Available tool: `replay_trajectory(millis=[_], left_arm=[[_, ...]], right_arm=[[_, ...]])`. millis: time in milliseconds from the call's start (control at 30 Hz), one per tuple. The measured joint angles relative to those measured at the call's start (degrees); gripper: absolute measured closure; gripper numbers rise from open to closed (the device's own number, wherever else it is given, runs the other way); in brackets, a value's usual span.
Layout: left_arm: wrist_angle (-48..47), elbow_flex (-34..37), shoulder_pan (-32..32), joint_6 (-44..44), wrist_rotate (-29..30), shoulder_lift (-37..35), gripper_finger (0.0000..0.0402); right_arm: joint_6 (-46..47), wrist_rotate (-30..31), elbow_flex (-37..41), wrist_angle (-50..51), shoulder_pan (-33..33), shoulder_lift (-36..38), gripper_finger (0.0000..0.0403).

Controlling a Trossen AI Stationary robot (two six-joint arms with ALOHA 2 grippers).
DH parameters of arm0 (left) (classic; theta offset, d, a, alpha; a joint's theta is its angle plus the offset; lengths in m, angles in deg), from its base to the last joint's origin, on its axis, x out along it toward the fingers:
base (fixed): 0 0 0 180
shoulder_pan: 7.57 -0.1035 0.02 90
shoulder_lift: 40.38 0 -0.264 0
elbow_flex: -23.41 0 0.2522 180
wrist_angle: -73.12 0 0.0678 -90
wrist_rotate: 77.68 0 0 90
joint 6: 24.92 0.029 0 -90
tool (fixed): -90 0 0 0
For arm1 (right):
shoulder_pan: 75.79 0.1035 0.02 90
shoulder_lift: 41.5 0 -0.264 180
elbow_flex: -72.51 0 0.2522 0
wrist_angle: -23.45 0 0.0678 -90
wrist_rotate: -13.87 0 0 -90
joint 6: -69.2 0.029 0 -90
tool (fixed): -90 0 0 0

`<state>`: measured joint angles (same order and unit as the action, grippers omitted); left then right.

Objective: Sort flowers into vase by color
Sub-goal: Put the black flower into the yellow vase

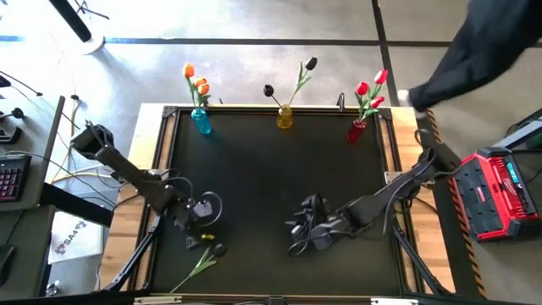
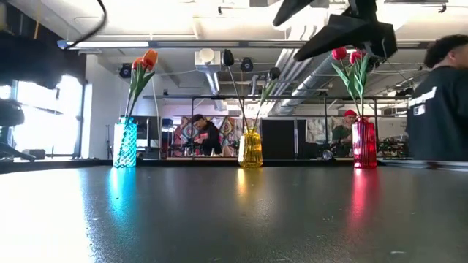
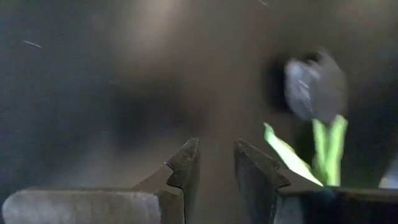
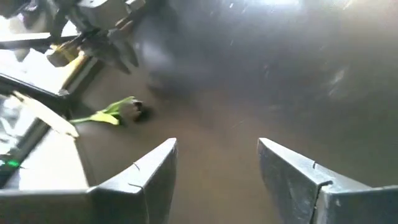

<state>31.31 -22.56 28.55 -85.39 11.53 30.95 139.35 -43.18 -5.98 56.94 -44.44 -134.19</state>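
Three vases stand along the table's far edge: a blue vase (image 1: pixel 201 122) with orange tulips, a yellow vase (image 1: pixel 285 117) with black tulips, and a red vase (image 1: pixel 356 130) with red tulips. A single black tulip (image 1: pixel 207 257) lies flat on the table near the near-left corner, its head (image 3: pixel 314 87) just past my left gripper (image 3: pixel 217 167). That gripper (image 1: pixel 203 235) hovers over the table beside the tulip, fingers only a little apart, with nothing between them. My right gripper (image 1: pixel 298 240) hangs wide open (image 4: pixel 217 163) over the near middle of the table. It faces the lying tulip (image 4: pixel 121 113).
A person in dark clothes (image 1: pixel 474 51) moves beyond the table's far-right corner and also shows in the low view as a person (image 2: pixel 439 102) on the right. A red case (image 1: pixel 495 191) sits off the right edge. The dark tabletop (image 1: pixel 271 178) between the vases and the grippers is bare.
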Motion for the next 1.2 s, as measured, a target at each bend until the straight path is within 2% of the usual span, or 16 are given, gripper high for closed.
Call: replay_trajectory(millis=[200,400,500,733,933,1100,1200], left_arm=[[5.8,0.0,11.1,-6.5,5.0,0.0,0.0316],[10.3,0.0,21.5,-15.2,14.3,0.9,0.0316],[12.9,-0.1,24.2,-17.8,15.2,3.0,0.0316],[15.2,-5.6,26.4,-18.9,15.5,13.1,0.0316],[12.3,-11.8,26.4,-19.2,17.1,22.8,0.0316],[8.4,-15.3,26.1,-20.7,17.6,27.6,0.0319],[6.9,-15.8,26.2,-21.0,18.3,28.1,0.034]], right_arm=[[8.4,0.7,0.0,-9.7,2.4,-6.7,0.0195],[16.7,-0.5,0.0,-9.7,4.3,-10.4,0.0195],[18.1,-0.2,0.0,-9.3,5.0,-10.5,0.0195],[18.4,-0.1,-0.1,-7.4,5.0,-10.5,0.0195],[18.4,-0.3,-0.1,-6.6,5.0,-10.5,0.0195],[18.0,-1.2,-0.1,-6.5,5.0,-10.5,0.0195],[17.9,-1.9,-0.1,-5.6,5.0,-10.5,0.0195]])
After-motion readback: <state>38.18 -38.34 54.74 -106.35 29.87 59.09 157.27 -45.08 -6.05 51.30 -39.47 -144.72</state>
